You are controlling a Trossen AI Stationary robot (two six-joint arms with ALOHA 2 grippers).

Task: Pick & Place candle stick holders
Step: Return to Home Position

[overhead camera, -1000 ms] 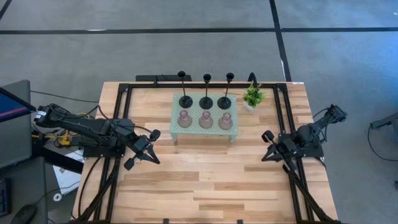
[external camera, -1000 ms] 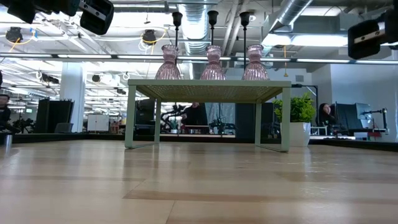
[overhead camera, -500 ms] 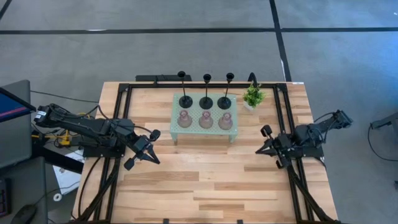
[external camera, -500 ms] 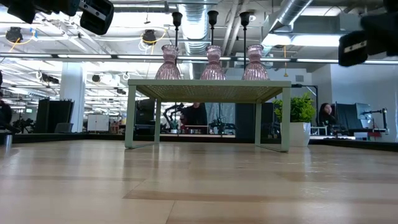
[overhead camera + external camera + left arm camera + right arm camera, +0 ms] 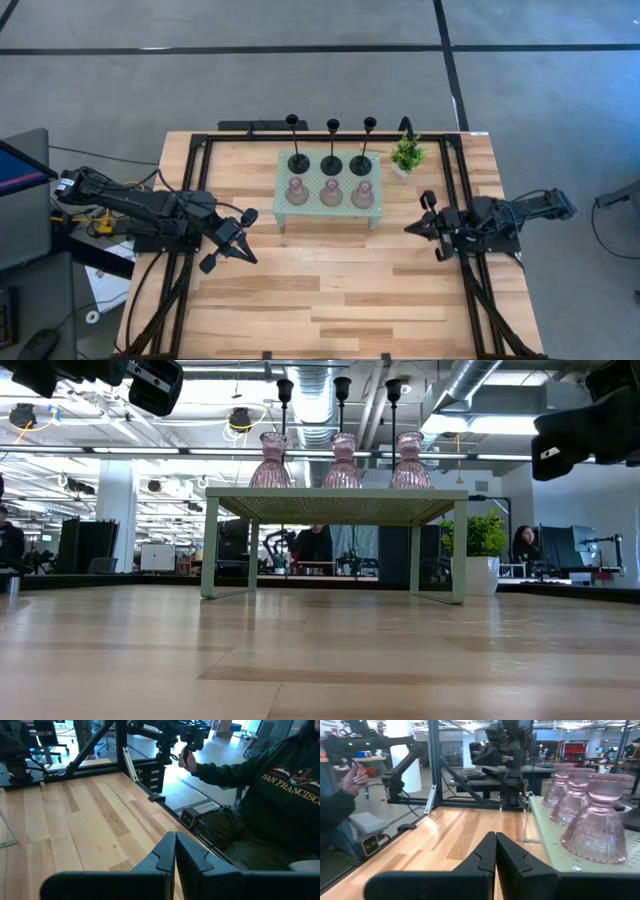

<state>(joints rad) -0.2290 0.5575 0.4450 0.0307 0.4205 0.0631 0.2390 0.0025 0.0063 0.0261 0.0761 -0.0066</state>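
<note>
Three black candle stick holders (image 5: 331, 160) with disc bases and thin stems stand in the far row on the pale green perforated tray (image 5: 328, 207). Three pink glass holders (image 5: 331, 193) stand in the near row. They also show in the low view (image 5: 343, 462) and the right wrist view (image 5: 597, 820). My left gripper (image 5: 246, 252) is shut and empty, left of the tray and above the table. My right gripper (image 5: 408, 228) is shut and empty, right of the tray, pointing toward it. Both fingertip pairs meet in the wrist views (image 5: 175, 851) (image 5: 495, 851).
The tray stands raised on legs (image 5: 459, 550). A small green potted plant (image 5: 406, 155) stands at its far right corner. A black frame (image 5: 200, 160) borders the table. A person in a dark green sweatshirt (image 5: 270, 795) sits beyond the near edge; a hand (image 5: 351, 776) shows there too.
My right gripper has swung toward the table's left and far edge, closer to the tray's right end, turning from slanting toward the near edge until it points level at the tray. It has also come down a little. It has stayed shut.
</note>
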